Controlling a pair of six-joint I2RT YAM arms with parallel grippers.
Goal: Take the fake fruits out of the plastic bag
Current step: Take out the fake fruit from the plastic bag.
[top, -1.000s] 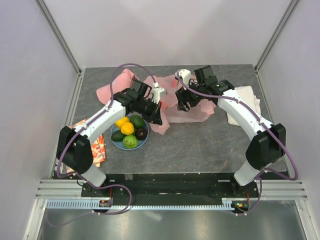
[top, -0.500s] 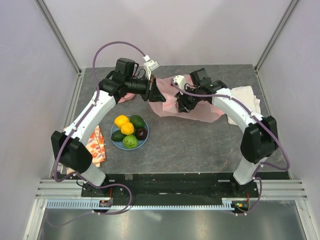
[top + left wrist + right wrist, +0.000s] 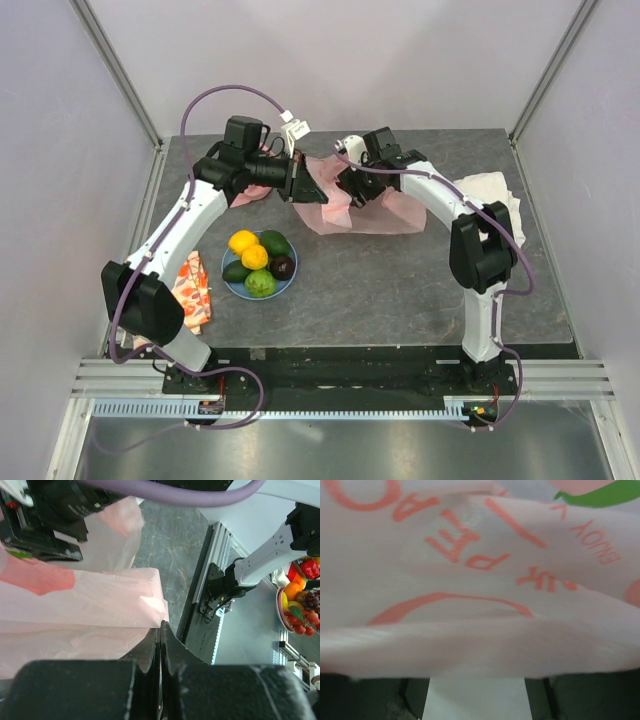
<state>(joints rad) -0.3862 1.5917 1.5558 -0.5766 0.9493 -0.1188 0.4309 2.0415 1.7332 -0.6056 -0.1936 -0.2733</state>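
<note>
Overhead view of two robot arms meeting over a thin pink bag (image 3: 385, 212) at the far side of a grey table.

The left gripper (image 3: 298, 186) was at the bag's left edge. Its wrist camera showed the two black fingers pressed fully together, no gap between them, with a fold of pink film (image 3: 90, 605) pinched there and spreading away ahead of the fingertips.

The right gripper (image 3: 352, 192) sat just to the right of the left one, down on the bag's upper surface. Its own camera was filled by pink film with orange lettering (image 3: 480, 580), pressed close to the lens. Its fingers were apart, so it was open, not closed on the film.

Most of the bag lay flat on the table under and to both sides of the right gripper.

Six fruits (image 3: 258, 262) were out already, heaped on a blue plate (image 3: 287, 284) well behind the left gripper, back toward that arm's base: two yellow, two dark green, one dark purple, one light green. A patterned orange cloth (image 3: 190, 290) lay just left of the plate.

By this look the task was mostly done. No red grapes showed on the plate. The film hid whatever might remain, so checking or emptying the bag seemed to be what was left.
</note>
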